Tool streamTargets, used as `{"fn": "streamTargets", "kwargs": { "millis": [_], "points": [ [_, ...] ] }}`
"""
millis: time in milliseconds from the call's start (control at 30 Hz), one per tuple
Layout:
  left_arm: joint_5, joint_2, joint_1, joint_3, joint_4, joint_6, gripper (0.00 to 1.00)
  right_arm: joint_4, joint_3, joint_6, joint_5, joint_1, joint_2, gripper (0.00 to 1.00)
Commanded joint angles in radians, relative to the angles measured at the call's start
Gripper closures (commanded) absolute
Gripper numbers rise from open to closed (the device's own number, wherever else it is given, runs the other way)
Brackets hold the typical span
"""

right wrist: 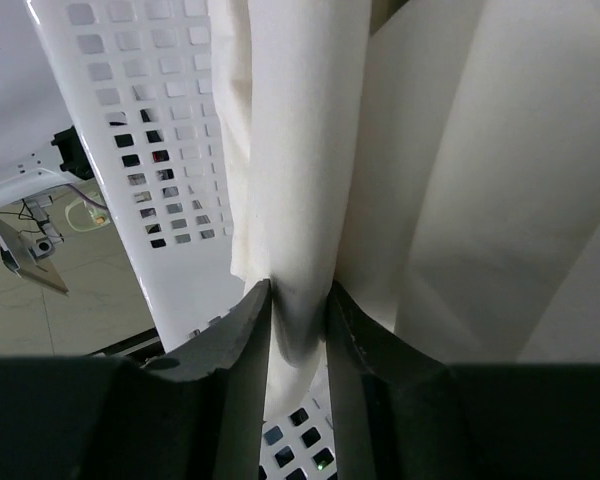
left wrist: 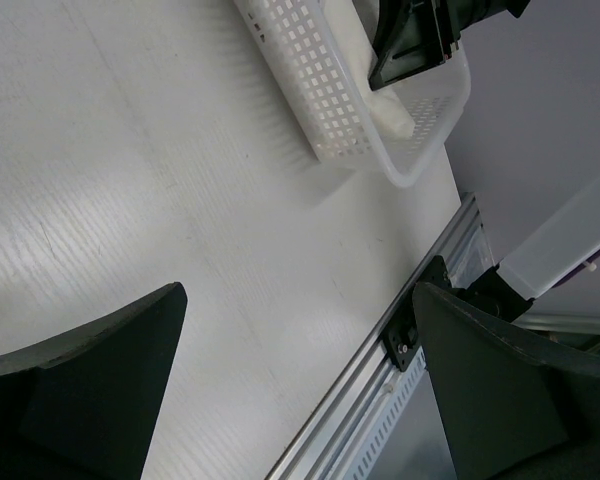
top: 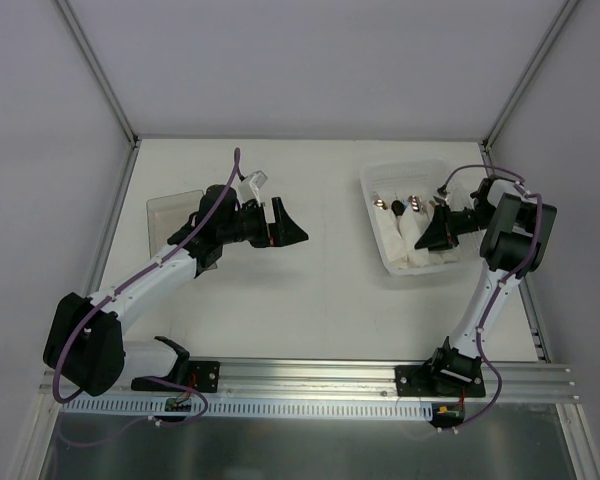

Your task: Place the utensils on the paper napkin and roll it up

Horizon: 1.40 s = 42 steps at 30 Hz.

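In the right wrist view, a rolled white paper napkin [right wrist: 300, 150] runs up between my right gripper's [right wrist: 300, 300] jaws. They press on it from both sides, inside the white perforated basket [right wrist: 130, 120]. From above, the right gripper [top: 435, 232] reaches into that basket [top: 375, 230], where white rolls [top: 412, 248] lie. Dark ends of utensils [top: 397, 208] stick out at the basket's far side. Left of centre, my left gripper [top: 290, 225] hovers over the bare table. It stands wide open and empty [left wrist: 298, 300].
A clear plastic box [top: 170, 212] lies at the left, partly under the left arm. The basket [left wrist: 320, 90] stands near the right wall and the right arm's base. An aluminium rail [top: 310, 378] runs along the near edge.
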Motion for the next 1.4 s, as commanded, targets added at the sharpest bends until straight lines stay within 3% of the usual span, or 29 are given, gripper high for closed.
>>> {"fn": "streamTargets", "kwargs": {
  "millis": [0, 333, 900, 1233, 1367],
  "points": [
    [0.006, -0.009, 0.000, 0.010, 0.018, -0.005, 0.01, -0.104, -0.044, 0.085, 0.099, -0.008, -0.029, 0.69],
    [0.003, -0.030, 0.000, -0.002, 0.015, 0.003, 0.01, 0.004, -0.082, 0.175, 0.207, 0.017, -0.102, 0.51],
    [-0.091, -0.050, 0.000, 0.021, -0.077, 0.064, 0.01, 0.139, -0.087, 0.234, 0.386, 0.094, -0.348, 0.37],
    [-0.342, -0.052, 0.014, 0.160, -0.390, 0.242, 0.01, 0.215, 0.011, 0.220, 0.448, 0.092, -0.510, 0.03],
    [-0.408, -0.061, 0.017, 0.204, -0.428, 0.294, 0.01, 0.220, 0.017, 0.223, 0.357, 0.094, -0.593, 0.01]
  ]
}}
